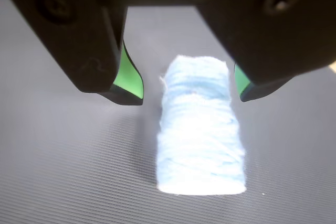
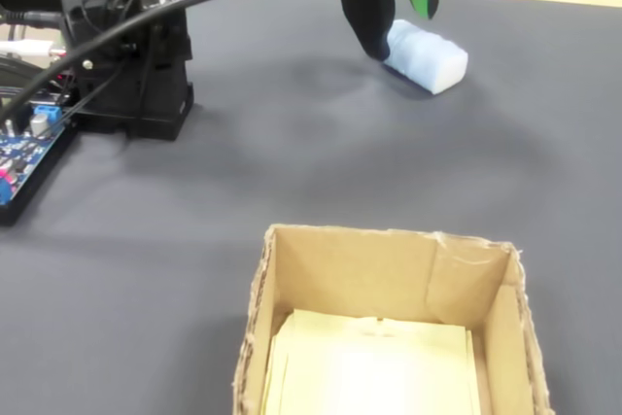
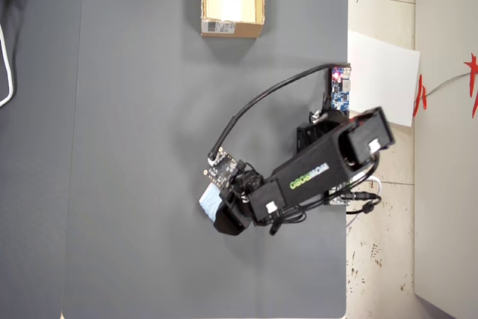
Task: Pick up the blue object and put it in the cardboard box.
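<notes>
Fuzzy, pale blue object (image 1: 201, 127), rounded like a sponge, lies between the spread-apart gripper (image 1: 189, 95) jaws.

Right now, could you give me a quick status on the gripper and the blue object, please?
Gripper open, jaws either side of the blue object. Block on the mat, not lifted. Cardboard box empty, mat between them clear.
</notes>
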`<state>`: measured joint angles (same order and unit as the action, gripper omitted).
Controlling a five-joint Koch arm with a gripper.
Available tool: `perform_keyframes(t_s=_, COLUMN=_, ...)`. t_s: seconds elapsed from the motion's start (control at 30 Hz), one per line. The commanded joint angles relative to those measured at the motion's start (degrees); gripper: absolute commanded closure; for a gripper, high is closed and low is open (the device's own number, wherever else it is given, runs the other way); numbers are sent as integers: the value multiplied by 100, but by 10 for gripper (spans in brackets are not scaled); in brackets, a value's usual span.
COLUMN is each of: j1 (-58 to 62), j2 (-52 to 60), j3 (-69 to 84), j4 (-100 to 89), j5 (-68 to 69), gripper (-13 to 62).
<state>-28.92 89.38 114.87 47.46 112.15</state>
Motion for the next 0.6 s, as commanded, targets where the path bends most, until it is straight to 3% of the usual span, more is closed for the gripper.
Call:
perform_keyframes(t_s=0.0, j1=-70, j2=-97, j3=-466, j4=-501, j5=-70, gripper=156)
perform_keyframes(t_s=0.23, j1=-132, j2=-826, j3=-475, j4=-1169, j5=-413, gripper=157)
perform_keyframes(t_s=0.33, j1=-123, j2=-949, j3=-439, j4=-1195, j5=-413, gripper=196)
perform_keyframes(t_s=0.4, j1=-97, j2=-932, j3=-316, j4=-1362, j5=-527, gripper=260)
perform_keyframes(t_s=0.5, j1=18, j2=-703, j3=18, j4=-2145, j5=-1099, gripper=453)
perform_keyframes(t_s=0.57, j1=70, j2=-519, j3=281, j4=-2716, j5=-1239, gripper=512)
